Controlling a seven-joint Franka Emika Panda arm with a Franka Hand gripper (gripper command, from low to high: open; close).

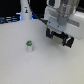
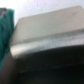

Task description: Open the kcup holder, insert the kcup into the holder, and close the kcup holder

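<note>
The kcup (image 1: pixel 29 47), a small white cup with a green top, stands upright on the white table towards the exterior view's left. The kcup holder (image 1: pixel 76 26) sits at the exterior view's right, mostly hidden behind the arm. My gripper (image 1: pixel 59 31) hangs right at its front, well apart from the kcup. The wrist view is blurred and shows the holder's (image 2: pixel 45 35) pale shiny top and dark front close up. No fingers show there, and I cannot tell whether the jaws are open. I cannot tell whether the drawer is out.
A tall white bottle-like object with a blue base (image 1: pixel 25 10) stands at the back on the exterior view's left. A teal shape (image 2: pixel 5 30) shows beside the holder in the wrist view. The white table (image 1: pixel 30 67) spreads in front.
</note>
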